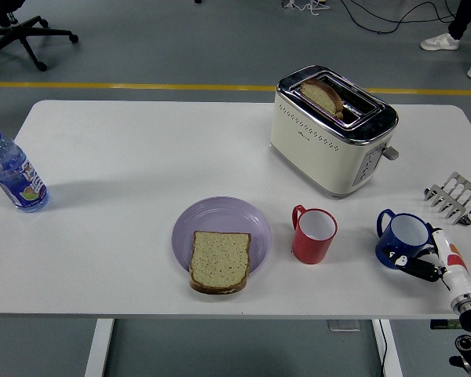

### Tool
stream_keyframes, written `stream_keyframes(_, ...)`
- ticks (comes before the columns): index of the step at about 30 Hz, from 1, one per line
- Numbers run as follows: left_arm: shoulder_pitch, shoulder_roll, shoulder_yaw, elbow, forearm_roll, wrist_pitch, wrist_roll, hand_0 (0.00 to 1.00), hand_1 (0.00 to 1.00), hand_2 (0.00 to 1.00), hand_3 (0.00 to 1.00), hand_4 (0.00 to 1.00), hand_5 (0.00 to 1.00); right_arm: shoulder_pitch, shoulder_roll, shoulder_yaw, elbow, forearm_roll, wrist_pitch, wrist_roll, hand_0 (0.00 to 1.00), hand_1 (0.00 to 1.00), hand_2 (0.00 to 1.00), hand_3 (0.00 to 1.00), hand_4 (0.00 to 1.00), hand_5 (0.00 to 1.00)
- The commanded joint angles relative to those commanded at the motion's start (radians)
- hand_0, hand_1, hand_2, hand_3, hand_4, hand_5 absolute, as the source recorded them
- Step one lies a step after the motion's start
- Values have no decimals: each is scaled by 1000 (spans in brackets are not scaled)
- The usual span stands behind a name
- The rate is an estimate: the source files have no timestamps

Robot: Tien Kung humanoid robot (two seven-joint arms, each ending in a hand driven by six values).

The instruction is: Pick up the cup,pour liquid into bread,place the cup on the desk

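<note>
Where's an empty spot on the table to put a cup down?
Lots of bare table lies between the water bottle, the purple plate and the toaster. The right side is crowded: red cup, blue cup, the right hand and metal rack.

I'm getting bright, even overhead light, and the picture is sharp corner to corner. The white table (125, 157) runs close to washed out. Shadows are soft and short. A glint sits on the toaster (334, 129) chrome, well up from my right hand (424, 263).
</note>
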Motion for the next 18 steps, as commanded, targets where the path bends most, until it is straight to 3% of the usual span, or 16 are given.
stream_keyframes(4, -1, 0, 0, 0, -1, 1, -1, 676, 740, 752, 646, 405, 998, -2, 1, 6, 3, 16, 16, 10, 597, 588, 670, 773, 918, 168)
stream_keyframes(5, -1, 1, 0, 0, -1, 1, -1, 676, 740, 752, 646, 405, 998, -2, 1, 7, 4, 17, 15, 12, 790, 761, 857, 897, 944, 161)
stream_keyframes(16, -4, 1, 2, 0, -1, 2, -2, 676, 740, 752, 645, 405, 998, -6, 3, 22, 21, 33, 10, 21, 826, 786, 881, 908, 944, 152)
stream_keyframes(18, -4, 1, 2, 0, -1, 2, -1, 676, 740, 752, 645, 405, 998, -8, 2, 27, 25, 35, 12, 21, 848, 814, 922, 938, 946, 166)
